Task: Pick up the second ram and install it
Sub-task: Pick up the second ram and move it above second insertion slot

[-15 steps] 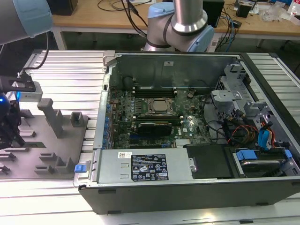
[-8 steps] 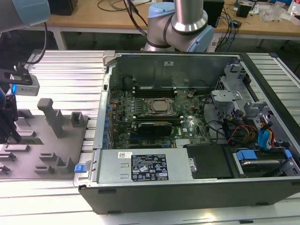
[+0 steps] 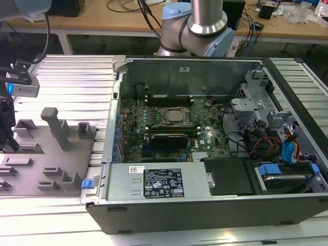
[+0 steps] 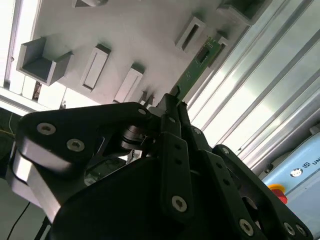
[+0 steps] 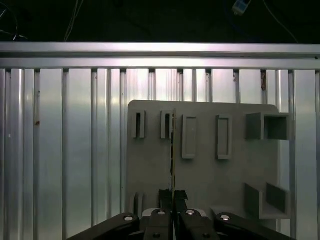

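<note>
In both wrist views my gripper (image 5: pixel 173 194) (image 4: pixel 169 102) is shut on the ram, a thin green memory stick (image 4: pixel 197 62) held by one end. In the first wrist view the ram (image 5: pixel 173 145) shows edge-on, above the grey holder plate (image 5: pixel 200 170) and beside its narrow slots (image 5: pixel 165 125). In the exterior view the gripper (image 3: pixel 6 128) hangs at the far left over that holder plate (image 3: pixel 51 159). The open computer case (image 3: pixel 205 205) lies to the exterior view's right, with the motherboard (image 3: pixel 169 123) and its memory slots (image 3: pixel 169 98) exposed.
The ribbed aluminium table (image 3: pixel 77 77) carries the plate and the case. Grey posts (image 3: pixel 54 125) stand up from the plate. The arm's base (image 3: pixel 197 28) is behind the case. Drive cages and cables (image 3: pixel 277 133) fill the case's right side.
</note>
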`<state>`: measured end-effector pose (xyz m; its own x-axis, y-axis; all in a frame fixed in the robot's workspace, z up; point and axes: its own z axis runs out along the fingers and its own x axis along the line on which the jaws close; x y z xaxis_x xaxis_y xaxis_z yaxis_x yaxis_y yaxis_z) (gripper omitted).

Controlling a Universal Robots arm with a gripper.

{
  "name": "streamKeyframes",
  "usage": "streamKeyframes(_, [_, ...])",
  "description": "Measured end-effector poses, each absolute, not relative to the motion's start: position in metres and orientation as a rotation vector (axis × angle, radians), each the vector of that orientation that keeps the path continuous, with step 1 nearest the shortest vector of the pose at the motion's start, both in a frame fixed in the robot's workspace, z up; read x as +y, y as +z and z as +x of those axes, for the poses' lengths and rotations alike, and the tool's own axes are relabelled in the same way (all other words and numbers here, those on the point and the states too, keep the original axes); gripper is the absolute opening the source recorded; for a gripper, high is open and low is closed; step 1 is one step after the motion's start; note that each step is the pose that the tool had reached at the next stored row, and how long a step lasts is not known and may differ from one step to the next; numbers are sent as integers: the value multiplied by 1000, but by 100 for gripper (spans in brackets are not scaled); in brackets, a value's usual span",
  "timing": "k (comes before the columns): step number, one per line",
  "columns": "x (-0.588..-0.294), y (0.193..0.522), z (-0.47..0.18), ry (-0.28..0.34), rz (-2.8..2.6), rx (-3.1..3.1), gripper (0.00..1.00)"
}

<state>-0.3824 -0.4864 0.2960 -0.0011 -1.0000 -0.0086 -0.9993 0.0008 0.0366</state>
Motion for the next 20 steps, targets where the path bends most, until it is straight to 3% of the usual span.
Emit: streamKeyframes(20, [-483, 341, -381, -41, 2196, -2199, 13])
